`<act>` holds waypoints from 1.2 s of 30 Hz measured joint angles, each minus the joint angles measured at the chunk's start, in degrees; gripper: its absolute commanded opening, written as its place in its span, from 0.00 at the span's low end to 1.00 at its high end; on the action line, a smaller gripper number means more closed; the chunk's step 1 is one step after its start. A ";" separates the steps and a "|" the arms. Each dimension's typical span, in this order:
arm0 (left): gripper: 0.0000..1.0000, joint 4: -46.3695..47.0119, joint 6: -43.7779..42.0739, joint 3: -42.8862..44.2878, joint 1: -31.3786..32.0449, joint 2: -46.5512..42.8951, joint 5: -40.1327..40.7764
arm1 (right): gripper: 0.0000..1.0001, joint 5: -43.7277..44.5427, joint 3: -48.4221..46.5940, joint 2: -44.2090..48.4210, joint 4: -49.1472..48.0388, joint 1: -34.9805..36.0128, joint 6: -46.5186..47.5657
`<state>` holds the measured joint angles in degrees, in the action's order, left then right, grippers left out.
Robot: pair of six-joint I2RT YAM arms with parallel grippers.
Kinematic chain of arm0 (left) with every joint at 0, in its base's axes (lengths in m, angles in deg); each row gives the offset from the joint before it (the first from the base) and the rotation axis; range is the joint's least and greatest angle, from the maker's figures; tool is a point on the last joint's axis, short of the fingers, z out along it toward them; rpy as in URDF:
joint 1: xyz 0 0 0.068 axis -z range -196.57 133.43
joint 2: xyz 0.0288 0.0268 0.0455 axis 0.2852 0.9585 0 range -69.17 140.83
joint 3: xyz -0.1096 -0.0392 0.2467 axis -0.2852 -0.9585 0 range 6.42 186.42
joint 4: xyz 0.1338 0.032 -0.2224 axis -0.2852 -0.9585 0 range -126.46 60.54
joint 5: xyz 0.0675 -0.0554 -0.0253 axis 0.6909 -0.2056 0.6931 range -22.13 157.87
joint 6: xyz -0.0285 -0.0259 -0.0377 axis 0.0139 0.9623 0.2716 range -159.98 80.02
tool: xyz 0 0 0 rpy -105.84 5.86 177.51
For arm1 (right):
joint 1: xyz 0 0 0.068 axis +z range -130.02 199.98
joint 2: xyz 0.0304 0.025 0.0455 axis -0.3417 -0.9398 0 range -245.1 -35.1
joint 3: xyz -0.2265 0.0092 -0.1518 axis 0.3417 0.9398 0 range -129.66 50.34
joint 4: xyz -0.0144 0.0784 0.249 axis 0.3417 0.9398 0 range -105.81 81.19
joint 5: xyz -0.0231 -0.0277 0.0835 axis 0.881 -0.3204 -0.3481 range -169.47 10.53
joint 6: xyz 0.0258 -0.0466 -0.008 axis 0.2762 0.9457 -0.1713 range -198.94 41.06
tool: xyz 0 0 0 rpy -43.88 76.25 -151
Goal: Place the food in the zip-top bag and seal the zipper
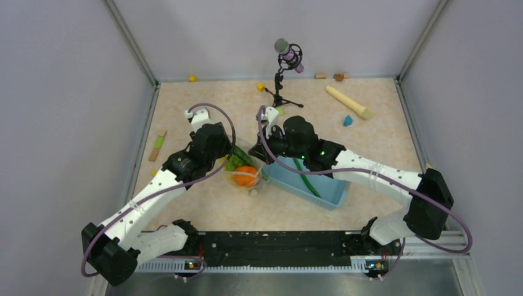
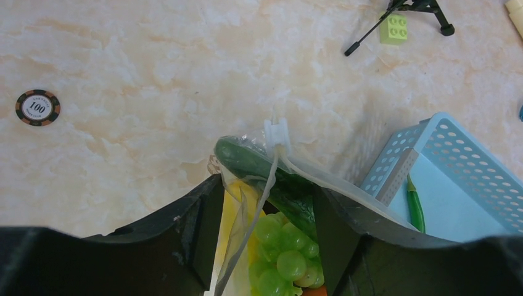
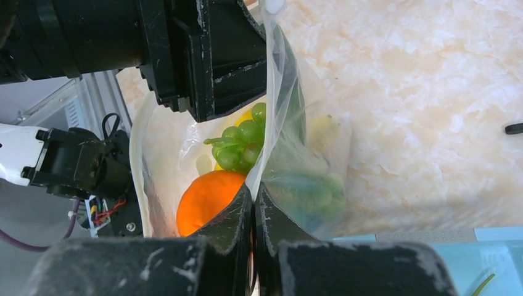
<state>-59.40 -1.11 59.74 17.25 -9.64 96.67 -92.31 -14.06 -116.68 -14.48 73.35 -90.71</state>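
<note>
Top view, and the clear dotted plastic zip-top bag (image 1: pixel 245 180) sits mid-surface, bulging on the beige marbled surface (image 1: pixel 203 206). The left gripper (image 2: pixel 265 185) is at the bag's 10 o'clock, the right gripper (image 3: pixel 253 192) at its 1 o'clock.

Right wrist view: the jaws are pinched tight on the thin whitish zipper strip (image 2: pixel 270 176), with the bag film hanging below them. Inside the bag are a round orange (image 3: pixel 206 198) and a bunch of green grapes (image 3: pixel 243 143).

Left wrist view: the jaws are spread wide and straddle the bag's mouth. A dark green cucumber (image 2: pixel 253 163) and a yellow fruit (image 2: pixel 233 216) lie between them, and the small white slider (image 2: pixel 277 131) sits at the strip's far end.

The light blue perforated plastic basket (image 1: pixel 330 196) is touching the bag at its 4 o'clock.
</note>
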 measured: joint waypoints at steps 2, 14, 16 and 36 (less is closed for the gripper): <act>0.63 -0.22 0.02 0.02 -0.07 -0.07 -0.04 | 0.00 -0.07 0.26 0.09 -0.33 -0.07 -0.28; 0.68 -7.67 -0.22 0.26 -0.52 -10.03 -5.44 | 0.00 0.76 0.26 0.09 -2.12 -0.35 -1.33; 0.66 -8.79 -0.22 0.26 -0.52 -11.96 -6.82 | 0.00 0.76 0.26 0.09 -2.21 -0.37 -1.38; 0.00 -19.08 1.38 1.97 -0.52 -16.50 -11.21 | 0.00 2.86 0.26 0.09 -2.21 -0.44 -1.49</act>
<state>-78.48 0.27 61.71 16.73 -26.14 85.45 -89.45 -13.80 -116.59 -16.69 72.91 -92.19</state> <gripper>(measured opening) 0.015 0.004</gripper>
